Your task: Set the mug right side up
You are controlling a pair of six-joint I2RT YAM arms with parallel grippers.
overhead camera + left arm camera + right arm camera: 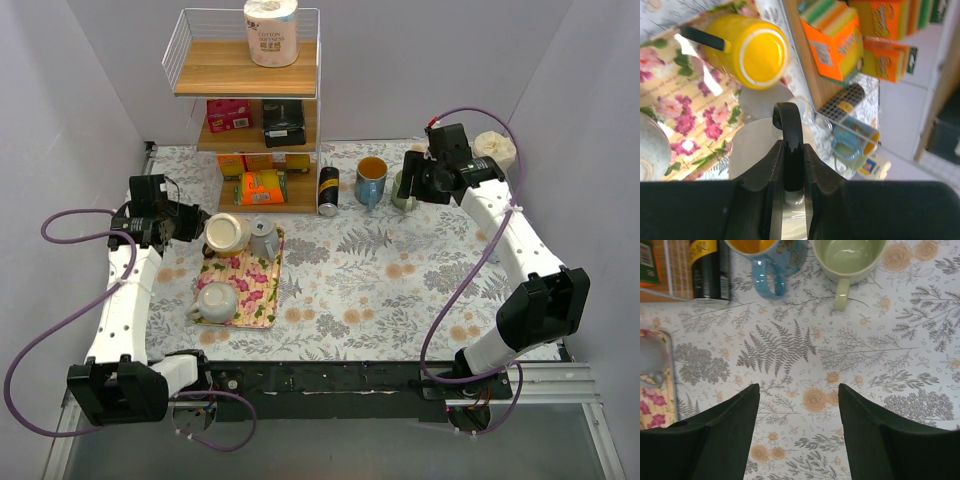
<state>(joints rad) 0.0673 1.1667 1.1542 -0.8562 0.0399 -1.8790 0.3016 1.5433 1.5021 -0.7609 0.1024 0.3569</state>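
Note:
My left gripper [195,226] is shut on the black handle [789,131] of a cream mug [226,233], at the far left end of the floral tray [262,316]. In the left wrist view [790,150] the handle is pinched between both fingers, with the pale mug body [747,150] just beyond them. I cannot tell which way its mouth faces. My right gripper [413,186] is open and empty at the back right, above the table and next to a green mug [850,254].
A yellow mug [754,50] lies bottom up on the tray, beside a small white cup [263,239] and a white mug [215,298]. A black can [327,190] lies and a blue mug [371,180] stands by the wooden shelf [250,70]. Orange sponge packs [832,42] fill its lowest level.

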